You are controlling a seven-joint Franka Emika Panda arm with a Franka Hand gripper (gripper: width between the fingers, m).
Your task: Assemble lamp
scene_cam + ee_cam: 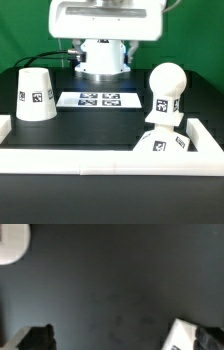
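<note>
The white cone shade (36,94) stands wide end down on the black table at the exterior view's left. The ball-shaped bulb (166,92) stands upright on the blocky base (165,141) at the exterior view's right, just behind the front rail. The arm's white hand (105,17) hangs high at the back, and its fingers show below it. In the wrist view my gripper (115,343) is open over bare dark table, with two dark fingertips far apart and nothing between them.
The marker board (98,100) lies flat at the table's middle back. A long white border rail (90,160) runs along the front and up both sides. A rounded white shape (10,243) shows at the wrist view's edge; I cannot tell what it is.
</note>
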